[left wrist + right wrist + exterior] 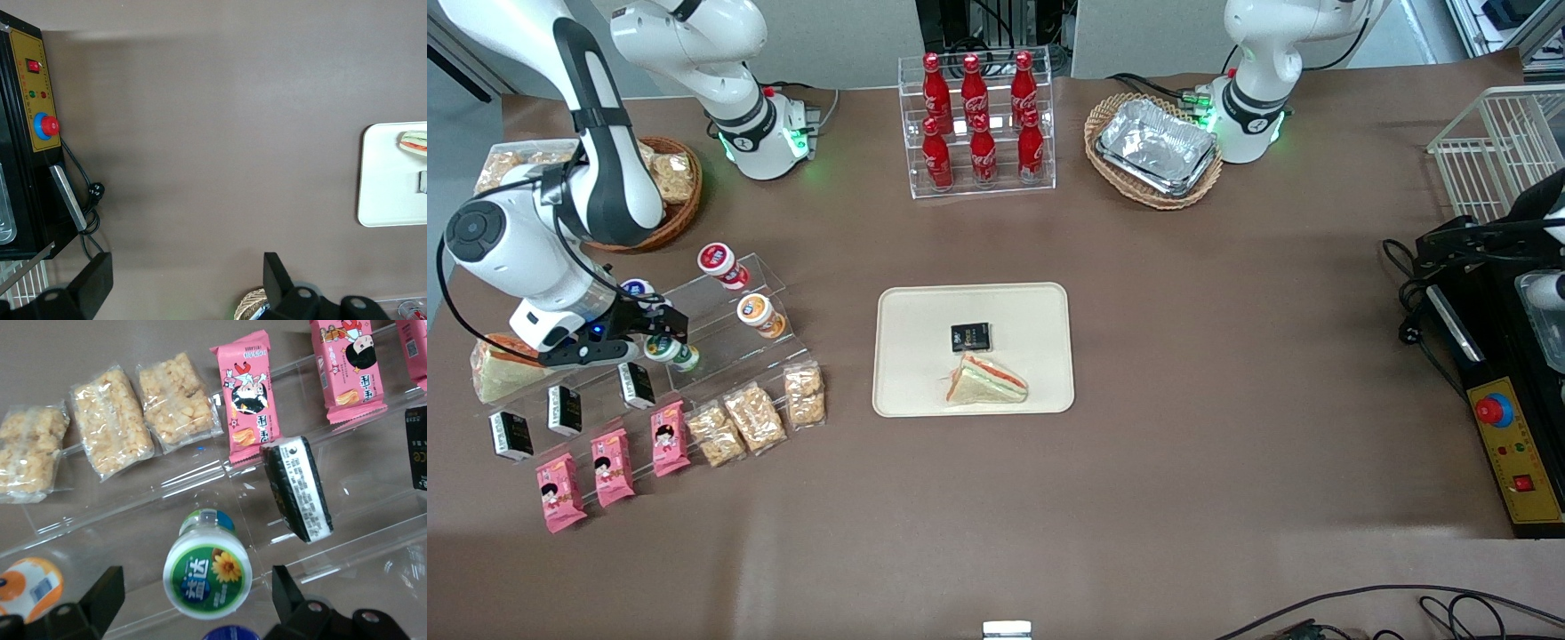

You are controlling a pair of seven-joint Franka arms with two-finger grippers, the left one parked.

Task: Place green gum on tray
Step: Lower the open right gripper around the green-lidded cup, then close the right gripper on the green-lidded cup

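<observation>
Cream tray (889, 356) at the surface's middle carrying a sandwich wedge (987, 382) and black packet (970, 336), green gum (208, 570) on the clear stepped rack (200, 480) toward the working arm's end, gripper (193, 603) over it, jaws wide, still above the canister without touching.

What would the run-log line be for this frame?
phase: pre-grasp | gripper: open, above green gum on clear stepped rack | green gum: not lifted | tray: holds sandwich and dark packet, no gum
</observation>
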